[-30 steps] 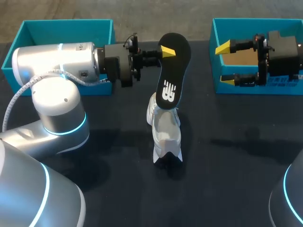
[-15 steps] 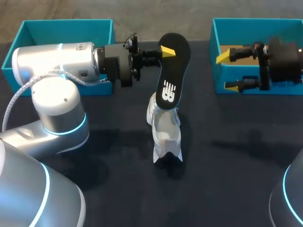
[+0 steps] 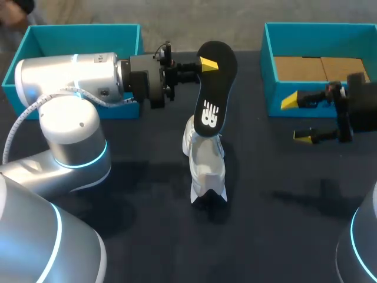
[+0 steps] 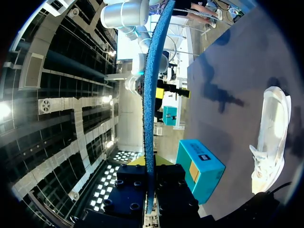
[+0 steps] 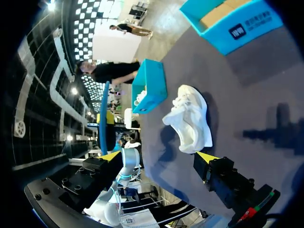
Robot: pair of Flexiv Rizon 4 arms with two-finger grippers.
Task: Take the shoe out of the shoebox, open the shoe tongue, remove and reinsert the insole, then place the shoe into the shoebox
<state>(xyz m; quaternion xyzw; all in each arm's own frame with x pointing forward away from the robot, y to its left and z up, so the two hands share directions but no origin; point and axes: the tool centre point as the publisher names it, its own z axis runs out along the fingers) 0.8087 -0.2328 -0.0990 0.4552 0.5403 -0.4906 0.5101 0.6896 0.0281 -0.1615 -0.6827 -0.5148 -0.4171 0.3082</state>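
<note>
Dark table (image 3: pixel 277 224), L gripper (image 3: pixel 206 63) pinching insole (image 3: pixel 211 100), shoe (image 3: pixel 206 165) partly hidden

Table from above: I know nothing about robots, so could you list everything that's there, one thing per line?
shoe: one, white, on the middle of the table
insole: one, black top with a white logo, blue underside, held flat over the shoe
left shoebox: one, teal, far left, partly behind the left arm
right shoebox: one, teal with a brown floor, far right
table: one, dark, under everything
left tool: one, black with yellow tips, shut on the insole
right tool: one, black with yellow tips, open and empty, just in front of the right shoebox
</note>
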